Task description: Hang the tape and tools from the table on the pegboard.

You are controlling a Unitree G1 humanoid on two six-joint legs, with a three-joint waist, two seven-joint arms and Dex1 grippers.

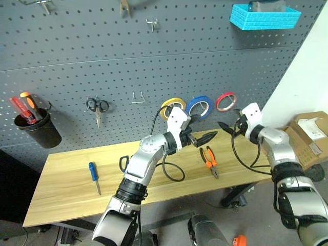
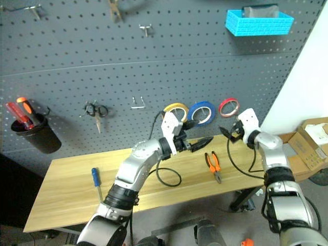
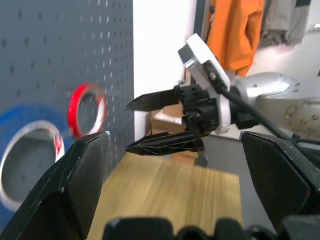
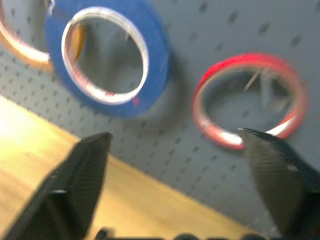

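Note:
The red tape (image 1: 225,101) hangs on a hook of the dark pegboard (image 1: 77,56), to the right of a blue roll (image 1: 200,106) and a yellow roll (image 1: 171,106). My right gripper (image 1: 224,128) stands open and empty just below and in front of the red tape (image 4: 247,100), apart from it. My left gripper (image 1: 209,137) is open and empty, pointing at the right one (image 3: 131,126) above the table (image 1: 61,189). The orange-and-black pliers (image 1: 210,161) lie on the wood below both grippers. The blue-handled screwdriver (image 1: 94,177) lies at the table's left.
Small black scissors (image 1: 97,106) and an empty wire hook (image 1: 137,97) are on the pegboard. A black cup (image 1: 38,130) with red and orange screwdrivers hangs at the left, a turquoise basket (image 1: 264,18) at the top right. Cardboard boxes (image 1: 307,134) stand beyond the table's right end.

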